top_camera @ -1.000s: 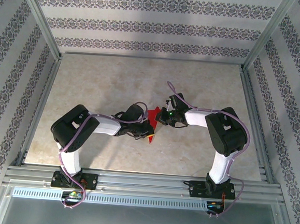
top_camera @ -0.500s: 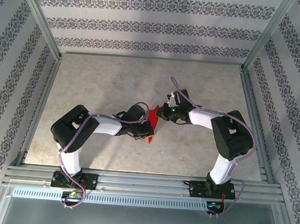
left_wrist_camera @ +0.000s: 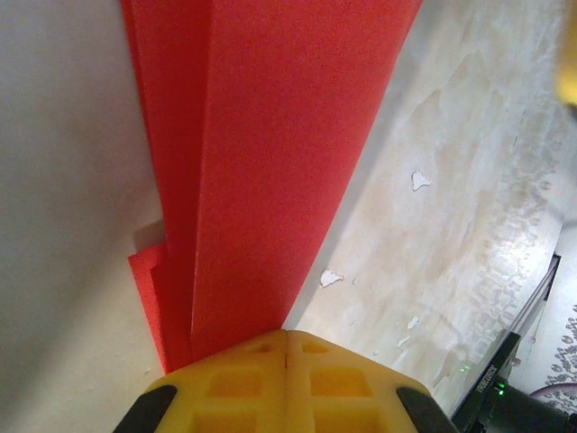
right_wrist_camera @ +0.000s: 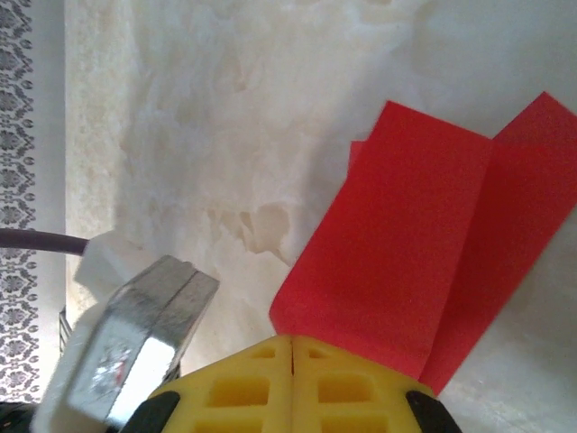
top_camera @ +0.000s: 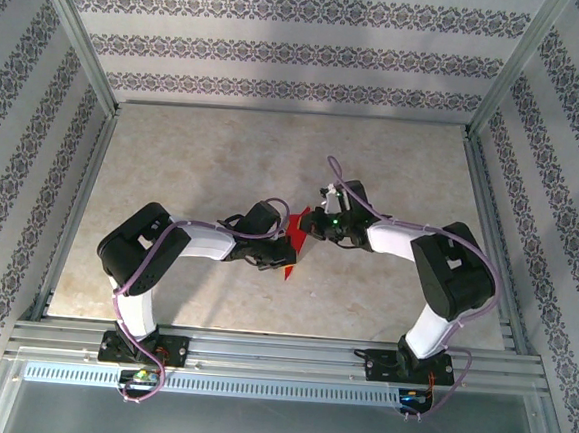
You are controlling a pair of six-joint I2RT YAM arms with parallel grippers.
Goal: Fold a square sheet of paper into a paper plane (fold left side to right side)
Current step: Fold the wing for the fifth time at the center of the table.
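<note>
The sheet of paper (top_camera: pixel 288 268) is bright red and folded into a narrow, layered, pointed strip lying on the table between the two arms. In the left wrist view the paper (left_wrist_camera: pixel 270 162) runs away from my left gripper (left_wrist_camera: pixel 287 334) in stacked layers with crease lines. The yellow fingertips are shut and sit over its near end. My right gripper (right_wrist_camera: pixel 293 341) is shut too, its tips over the edge of a folded flap of the paper (right_wrist_camera: pixel 406 244). From above, the left gripper (top_camera: pixel 283 249) and right gripper (top_camera: pixel 308 228) meet at the paper from opposite sides.
The table (top_camera: pixel 194 159) is pale marbled stone inside a metal frame with patterned walls. Purple cables run along both arms. Part of the left arm's metal bracket (right_wrist_camera: pixel 135 343) shows beside the right gripper's fingers. Open tabletop lies behind the arms and to both sides.
The right gripper has moved a little toward the paper's upper end and its elbow has swung outward to the right. The left arm and the paper have stayed put.
</note>
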